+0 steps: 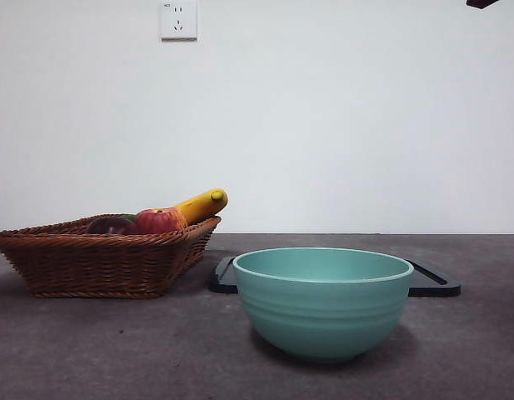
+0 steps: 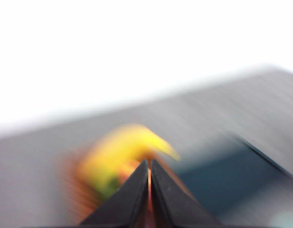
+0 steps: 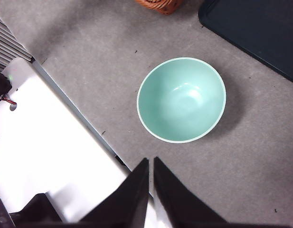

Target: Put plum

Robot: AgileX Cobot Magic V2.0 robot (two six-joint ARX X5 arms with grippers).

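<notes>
The plum (image 1: 111, 225) sits low in the wicker basket (image 1: 98, 262) at the left of the front view, only its dark, glossy top showing above the woven rim. Just beside it, toward the right, is a red-and-yellow apple (image 1: 159, 220), and behind that a banana (image 1: 202, 204) sticks up at a slant over the basket's right edge. To the right of the basket, lower centre of the frame, a pale green bowl (image 1: 323, 302) stands on the grey table (image 1: 115, 350), with nothing visible inside it from above. Behind the bowl lies a flat dark tray (image 1: 431, 283), its ends showing on either side. A wall socket (image 1: 178, 19) is at the top left of the frame. The left gripper (image 2: 149, 164) is seen through a heavily blurred picture, its jaws drawn together with only a thin slit between them, above a yellow and orange smear. The right gripper (image 3: 150, 161) hangs over the table near the bowl, jaws nearly closed and holding nothing.
</notes>
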